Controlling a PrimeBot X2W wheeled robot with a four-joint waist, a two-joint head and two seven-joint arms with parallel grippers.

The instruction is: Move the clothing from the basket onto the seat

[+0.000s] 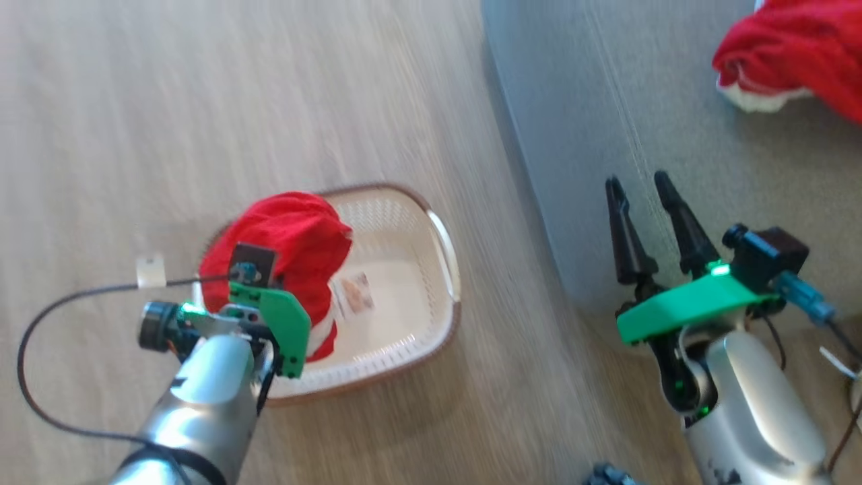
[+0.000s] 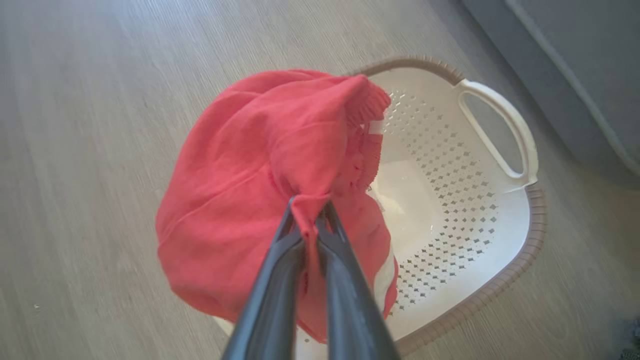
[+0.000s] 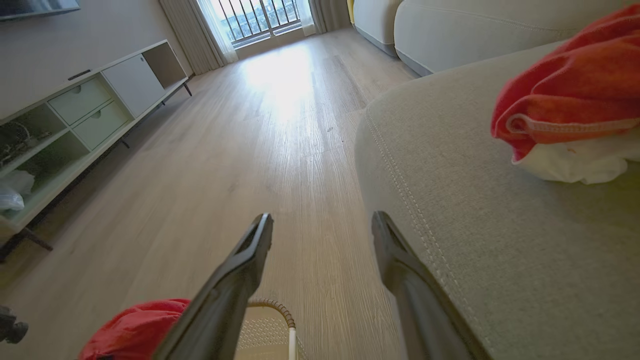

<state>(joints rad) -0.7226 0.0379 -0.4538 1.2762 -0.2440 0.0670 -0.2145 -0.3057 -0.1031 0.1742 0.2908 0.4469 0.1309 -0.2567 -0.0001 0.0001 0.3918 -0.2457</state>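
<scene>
The left gripper [image 2: 310, 207] is clamped tight on a pinched fold at the top of a red garment [image 2: 240, 175], so the cloth hangs from that one point as a loose bundle over the end of the basket [image 2: 505, 285] that lies away from the seat [image 1: 606, 101] — a high grip that should let the whole piece rise without dragging the light basket along. Whether its white-trimmed lower part is clear of the basket's bottom I cannot tell. The basket stands on the wooden floor [image 1: 202, 101] just beside the seat's front edge, which keeps the carry short. The right gripper [image 1: 638, 180] hovers over that front edge, fingers apart with nothing between them, seemingly held aside from the left arm's path. A second red garment [image 1: 794, 60] lies crumpled on the seat, well in from the edge — so I judge half the job done, with the held piece the last to go across.
</scene>
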